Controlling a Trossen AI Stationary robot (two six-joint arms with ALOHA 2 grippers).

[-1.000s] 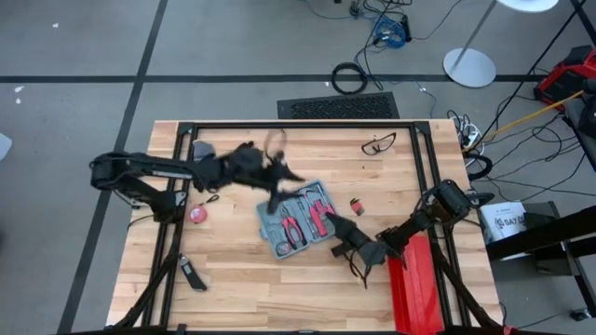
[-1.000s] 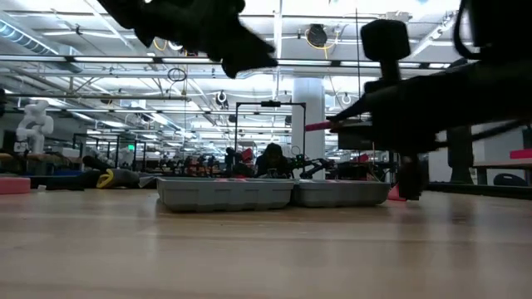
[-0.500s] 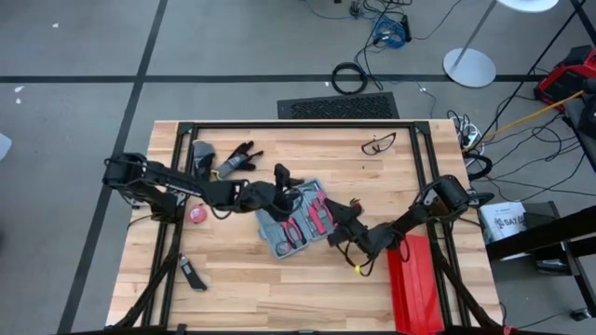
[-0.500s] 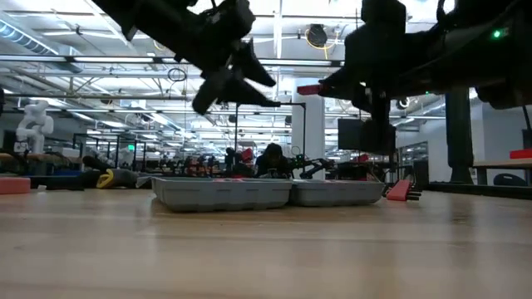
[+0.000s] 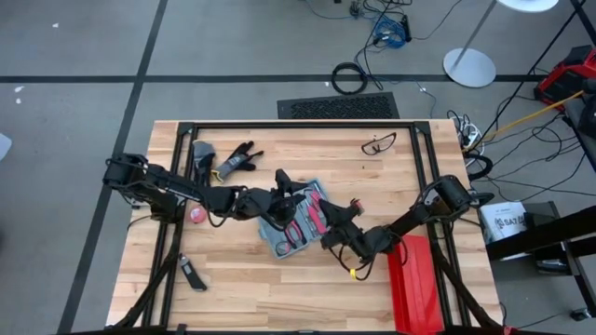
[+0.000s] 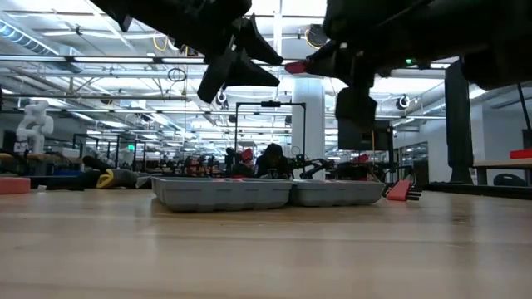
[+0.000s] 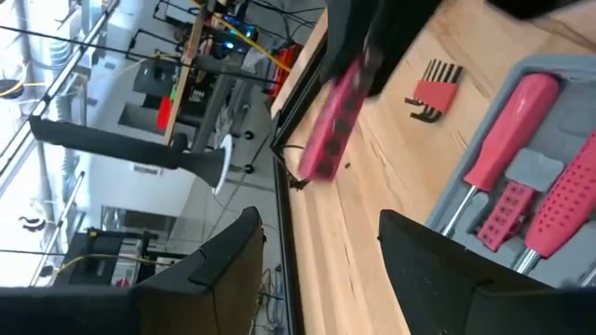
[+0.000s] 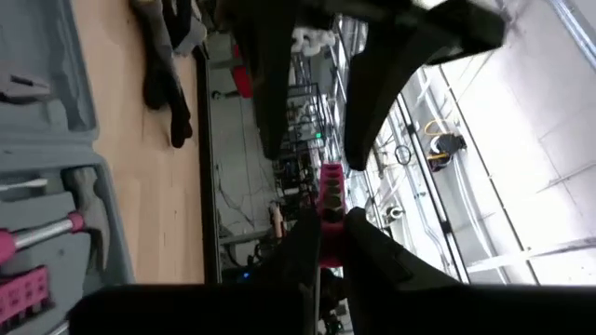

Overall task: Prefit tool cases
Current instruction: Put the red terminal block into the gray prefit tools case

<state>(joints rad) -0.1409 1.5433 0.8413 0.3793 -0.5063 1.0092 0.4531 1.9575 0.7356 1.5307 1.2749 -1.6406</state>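
High view: flat blue-grey plastic tool case (image 5: pixel 296 221) lies open mid-counter; left tool (image 5: pixel 282 191) and right tool (image 5: pixel 333 228) meet over it.

Low view: both hang clear above the case.

Left wrist view: left tool half open, empty.

Right wrist view: right tool (image 8: pixel 326 244) pinches 1 small pink ribbed piece (image 8: pixel 330 200). Advice: align it with its grey slot, lower squarely.

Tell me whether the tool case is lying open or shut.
Open. The tool case lies flat on the table, its grey slots facing up with pink-handled tools visible inside; the low view shows both halves spread side by side.
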